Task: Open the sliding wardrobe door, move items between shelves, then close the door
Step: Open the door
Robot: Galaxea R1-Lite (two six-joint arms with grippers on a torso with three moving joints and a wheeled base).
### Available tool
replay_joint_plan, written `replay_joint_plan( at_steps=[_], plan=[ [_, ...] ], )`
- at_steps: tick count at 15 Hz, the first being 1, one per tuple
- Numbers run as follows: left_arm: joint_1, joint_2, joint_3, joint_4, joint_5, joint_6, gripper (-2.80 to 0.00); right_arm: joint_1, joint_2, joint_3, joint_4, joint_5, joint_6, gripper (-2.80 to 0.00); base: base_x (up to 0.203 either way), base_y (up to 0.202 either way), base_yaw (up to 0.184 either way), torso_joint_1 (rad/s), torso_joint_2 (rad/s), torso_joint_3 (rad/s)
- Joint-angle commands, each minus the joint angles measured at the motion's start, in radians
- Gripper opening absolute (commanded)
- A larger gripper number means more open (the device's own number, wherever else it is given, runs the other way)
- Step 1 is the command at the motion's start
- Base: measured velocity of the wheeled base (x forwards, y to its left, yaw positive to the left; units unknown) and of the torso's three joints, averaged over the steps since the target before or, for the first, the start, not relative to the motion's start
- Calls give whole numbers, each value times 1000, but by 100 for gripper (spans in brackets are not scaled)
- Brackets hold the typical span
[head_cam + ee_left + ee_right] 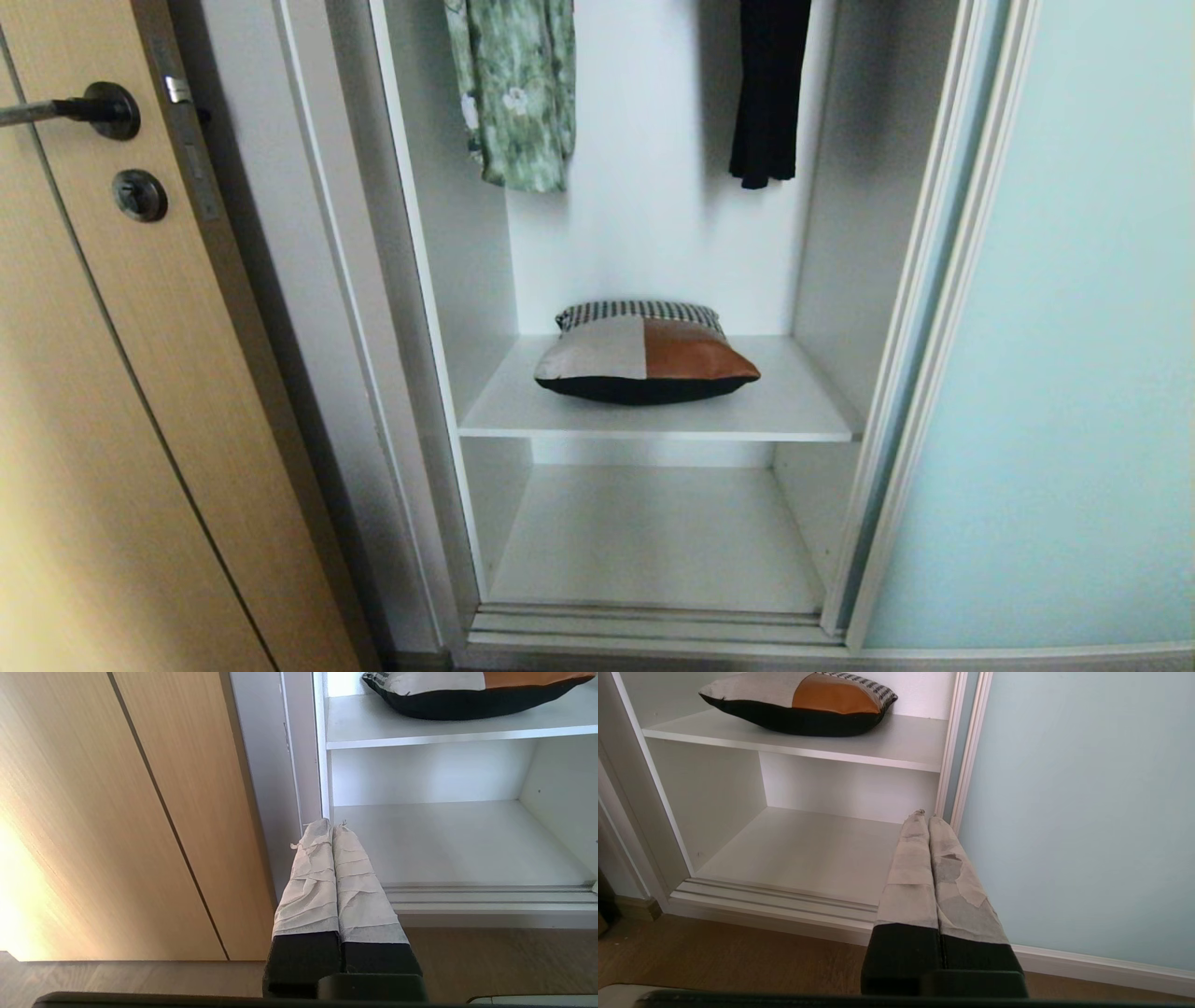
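Note:
The sliding wardrobe door, frosted pale blue-green glass, stands pushed to the right, so the compartment is open. The items, a soft cushion-like bundle in black, rust-orange and white, lie on the upper of the shelves. The lower shelf is bare. My left gripper is shut and empty, low before the wardrobe's left post. My right gripper is shut and empty, low near the door's edge. Neither arm shows in the head view.
A green floral garment and a long black garment hang above the upper shelf. A tan wooden door with a metal handle stands at the left. The door track runs along the wardrobe's base above the wooden floor.

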Motion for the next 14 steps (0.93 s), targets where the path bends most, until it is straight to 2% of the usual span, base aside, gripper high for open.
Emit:
replay_joint_plan(
  at_steps=[1, 14],
  plan=[
    [0, 1, 0, 1, 1, 0, -280, 0, 0, 2, 2, 1, 0, -280, 0, 0, 0, 0, 0, 0],
    [0, 1, 0, 1, 1, 0, -280, 0, 0, 2, 0, 1, 1, -280, 0, 0, 0, 0, 0, 0]
  ],
)
